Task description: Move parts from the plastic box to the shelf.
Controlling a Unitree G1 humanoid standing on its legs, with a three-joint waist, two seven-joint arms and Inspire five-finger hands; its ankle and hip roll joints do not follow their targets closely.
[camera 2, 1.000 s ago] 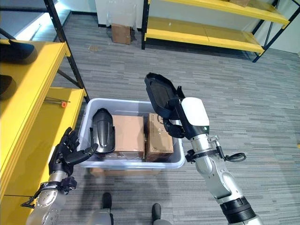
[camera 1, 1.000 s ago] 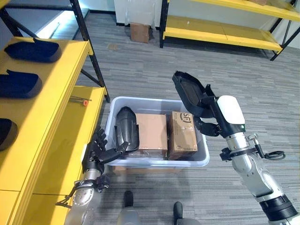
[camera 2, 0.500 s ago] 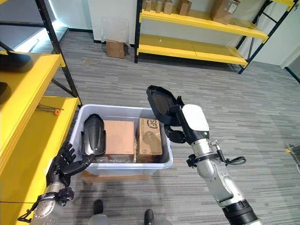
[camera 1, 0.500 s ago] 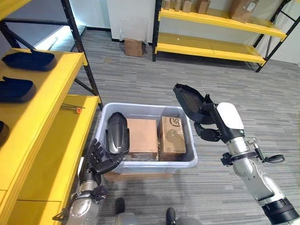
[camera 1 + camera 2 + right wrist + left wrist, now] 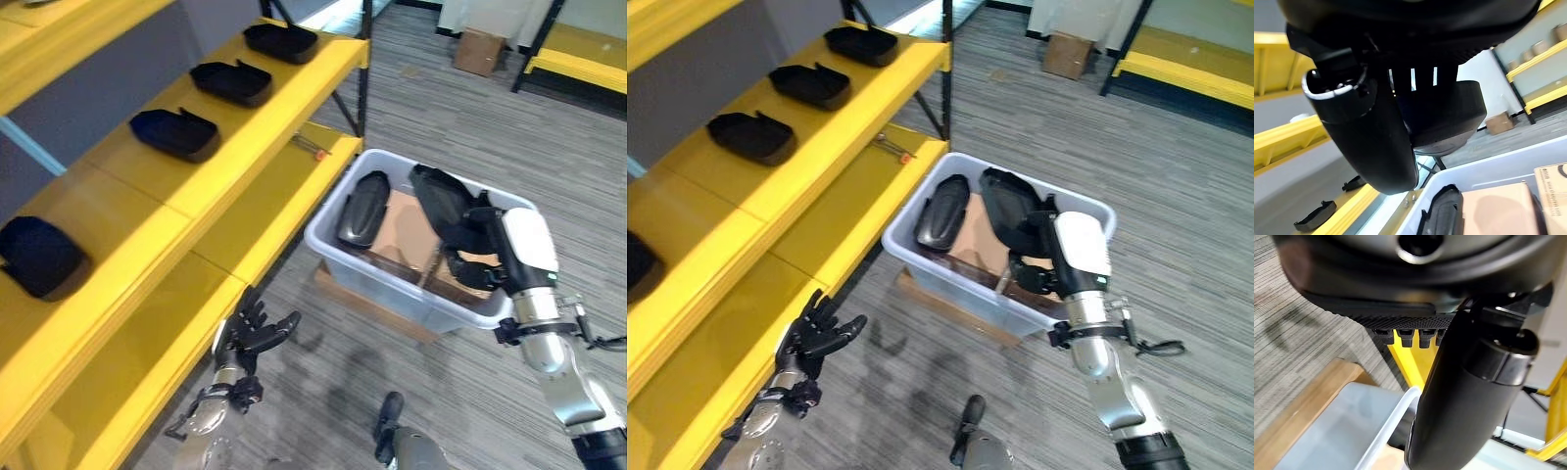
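Observation:
A translucent plastic box [image 5: 364,266] stands on the floor beside a yellow shelf [image 5: 211,181]. One black moulded part [image 5: 361,207] leans inside it next to cardboard boxes [image 5: 404,227]. My right hand [image 5: 477,262] is shut on a second black part [image 5: 439,200], held tilted over the box's right half; the right wrist view has the thumb [image 5: 1371,137] across that part [image 5: 1452,110]. Several black parts [image 5: 174,134] lie in a row on the shelf's middle level. My left hand [image 5: 251,335] hangs open and holds nothing, low over the floor by the shelf's lower level.
A wooden board [image 5: 364,304] lies under the plastic box. A small orange-tipped tool [image 5: 312,147] rests on the lower shelf level. At the far end a cardboard box [image 5: 479,51] sits on the floor near another yellow shelf [image 5: 580,70]. Grey carpet lies around the plastic box.
The camera has swung left toward the shelf, so the whole picture has shifted. My right hand still holds the black part. My left hand has come away from the box's front wall.

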